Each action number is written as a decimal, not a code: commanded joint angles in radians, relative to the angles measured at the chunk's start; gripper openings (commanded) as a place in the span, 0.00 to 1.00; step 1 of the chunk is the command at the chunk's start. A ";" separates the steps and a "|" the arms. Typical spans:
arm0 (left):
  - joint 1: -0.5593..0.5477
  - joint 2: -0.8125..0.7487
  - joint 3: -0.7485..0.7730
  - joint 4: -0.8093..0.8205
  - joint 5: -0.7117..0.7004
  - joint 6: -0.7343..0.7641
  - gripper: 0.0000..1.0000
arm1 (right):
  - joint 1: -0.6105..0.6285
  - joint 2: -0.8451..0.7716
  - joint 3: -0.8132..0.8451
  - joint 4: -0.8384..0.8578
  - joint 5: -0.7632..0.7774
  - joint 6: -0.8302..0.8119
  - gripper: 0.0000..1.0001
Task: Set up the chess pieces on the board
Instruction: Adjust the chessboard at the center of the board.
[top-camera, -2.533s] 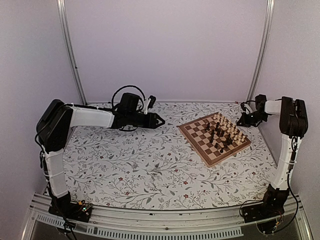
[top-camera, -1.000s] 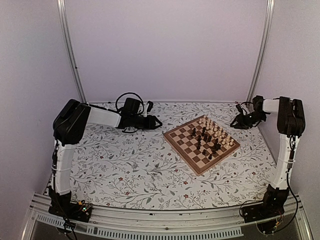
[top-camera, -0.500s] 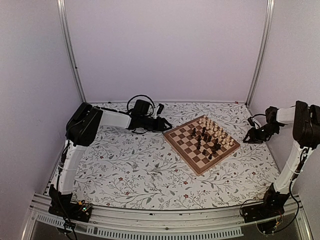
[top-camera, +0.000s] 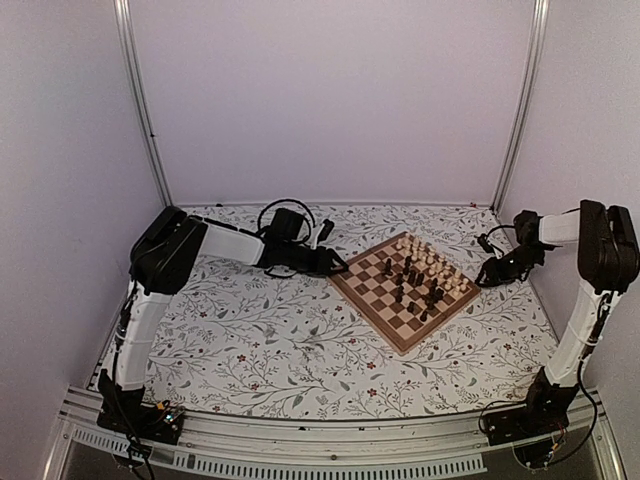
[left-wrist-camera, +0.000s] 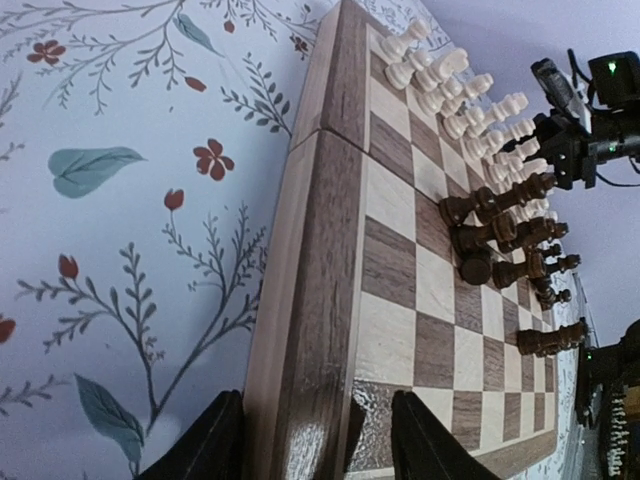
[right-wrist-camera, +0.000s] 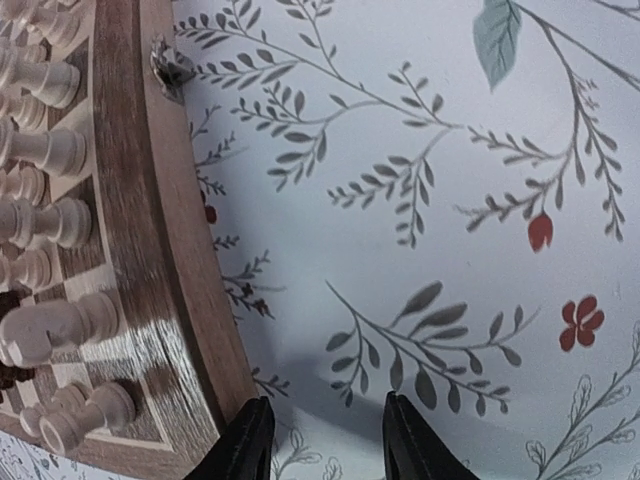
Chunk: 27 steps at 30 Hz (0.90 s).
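The board (top-camera: 385, 302) lies turned diamond-wise on the floral cloth, right of centre. Pale chess pieces (top-camera: 432, 256) stand in rows along its far right side, with dark chess pieces (top-camera: 414, 284) clustered in front of them. My left gripper (top-camera: 343, 266) is at the board's left corner. In the left wrist view this gripper (left-wrist-camera: 315, 445) is open and straddles the board's border (left-wrist-camera: 320, 230), one finger on the cloth side, one over the squares. My right gripper (top-camera: 484, 279) hangs by the right corner. It is open (right-wrist-camera: 325, 440) over bare cloth beside the board's edge (right-wrist-camera: 150, 220).
A small metal clasp (right-wrist-camera: 170, 65) sits on the board's right edge. Black cables (top-camera: 285, 208) loop above my left wrist. Metal posts (top-camera: 138, 100) and pale walls close in the back and sides. Floral cloth (top-camera: 260, 340) covers the table around the board.
The board slid left early on and has since stayed put. My left gripper moved right and down onto its left corner. My right gripper dropped from the far side to the right corner.
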 joint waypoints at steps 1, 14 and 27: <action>-0.052 -0.098 -0.136 0.013 0.041 -0.015 0.52 | 0.042 0.070 0.037 -0.008 0.042 -0.016 0.40; -0.120 -0.333 -0.532 0.196 0.022 -0.098 0.52 | 0.132 0.132 0.113 -0.026 0.031 -0.006 0.38; -0.136 -0.427 -0.464 -0.040 -0.185 0.051 0.52 | -0.057 0.010 0.095 -0.093 -0.006 0.072 0.41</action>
